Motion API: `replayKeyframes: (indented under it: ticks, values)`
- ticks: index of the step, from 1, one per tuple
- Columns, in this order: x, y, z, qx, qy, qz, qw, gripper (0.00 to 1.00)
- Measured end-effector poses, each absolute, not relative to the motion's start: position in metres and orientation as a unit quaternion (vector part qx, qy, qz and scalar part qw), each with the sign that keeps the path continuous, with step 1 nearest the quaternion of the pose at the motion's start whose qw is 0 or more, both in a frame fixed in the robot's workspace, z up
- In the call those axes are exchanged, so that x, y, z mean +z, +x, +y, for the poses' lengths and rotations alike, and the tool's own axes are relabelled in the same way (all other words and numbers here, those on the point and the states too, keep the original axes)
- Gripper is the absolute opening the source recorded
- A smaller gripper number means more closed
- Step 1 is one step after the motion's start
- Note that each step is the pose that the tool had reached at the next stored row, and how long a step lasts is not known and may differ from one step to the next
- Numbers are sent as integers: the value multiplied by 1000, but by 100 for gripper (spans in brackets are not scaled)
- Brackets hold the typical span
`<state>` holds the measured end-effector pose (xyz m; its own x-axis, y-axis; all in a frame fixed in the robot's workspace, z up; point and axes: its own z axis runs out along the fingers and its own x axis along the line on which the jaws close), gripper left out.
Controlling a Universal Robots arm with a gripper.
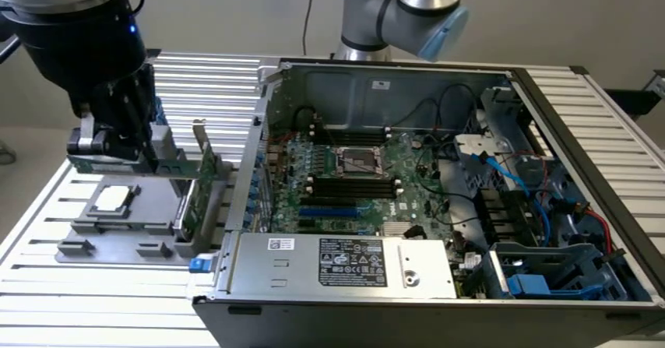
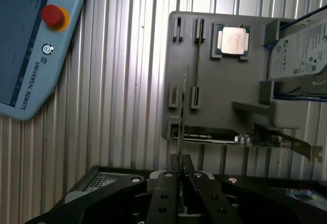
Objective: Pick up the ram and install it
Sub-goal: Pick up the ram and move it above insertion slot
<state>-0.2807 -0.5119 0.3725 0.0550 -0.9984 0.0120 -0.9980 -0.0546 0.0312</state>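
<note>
**Ram pinched over the tray**

One open black metal computer case stands just beside one flat grey plastic holder tray. Over that tray, my black two-fingered gripper is clamped narrow on one thin dark-green ram stick, seen edge-on. One square silver processor chip lies in the tray.

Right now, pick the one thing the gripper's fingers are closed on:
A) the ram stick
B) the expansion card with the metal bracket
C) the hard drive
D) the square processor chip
A: in the wrist view the gripper pinches the thin ram edge-on between its fingers, while the processor chip and the expansion card sit on the gray holder.
</note>
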Motion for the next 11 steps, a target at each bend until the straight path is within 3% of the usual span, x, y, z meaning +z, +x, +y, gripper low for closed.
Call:
replayKeyframes:
  ticks: [11]
  values:
    - [380, -254, -489, -7, 726, -687, 16, 14]
